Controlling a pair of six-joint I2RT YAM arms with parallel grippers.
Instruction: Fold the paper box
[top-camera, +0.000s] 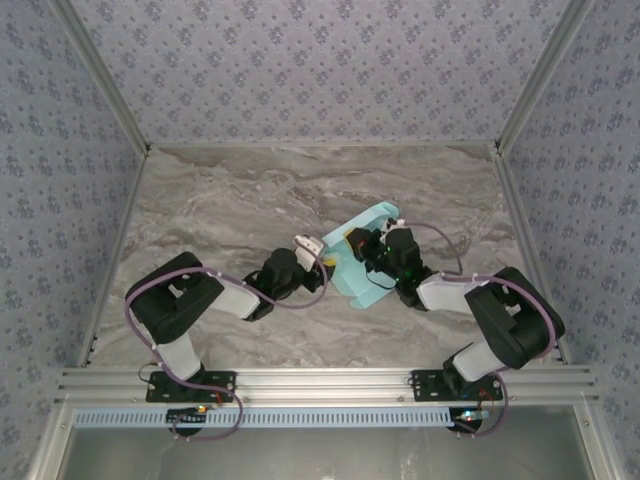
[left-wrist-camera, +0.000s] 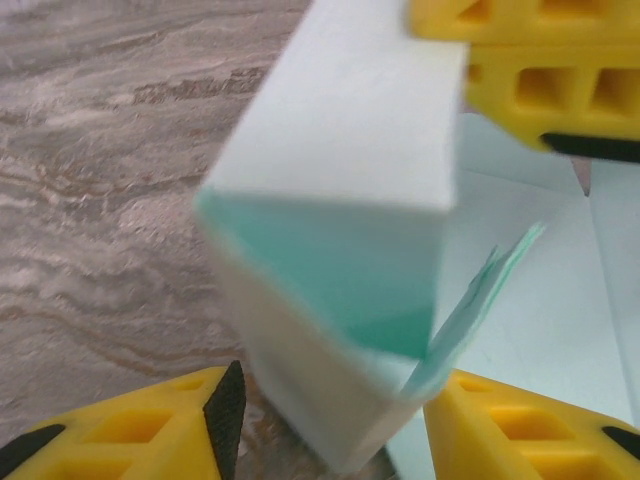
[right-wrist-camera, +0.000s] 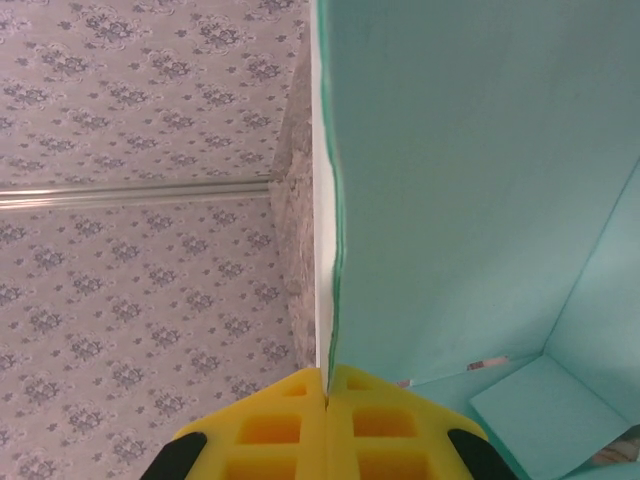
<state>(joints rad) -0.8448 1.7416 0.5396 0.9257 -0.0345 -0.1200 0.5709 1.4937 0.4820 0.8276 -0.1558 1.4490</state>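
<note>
Obs: left gripper (left-wrist-camera: 330, 440) half open, straddling the box (top-camera: 352, 280) at its near corner. Table (left-wrist-camera: 100, 200) shows between one finger (left-wrist-camera: 190, 430) and card, so no clamp yet. Box sits mid-table just right of it, long axis running far-right. Right gripper (right-wrist-camera: 327, 385) pinched shut on an upright box wall.

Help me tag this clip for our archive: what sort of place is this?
Probably a lab-style robot test cell: a marble-look tabletop boxed in by wallpapered panels, with a left arm and right arm bolted to an aluminium rail.
</note>
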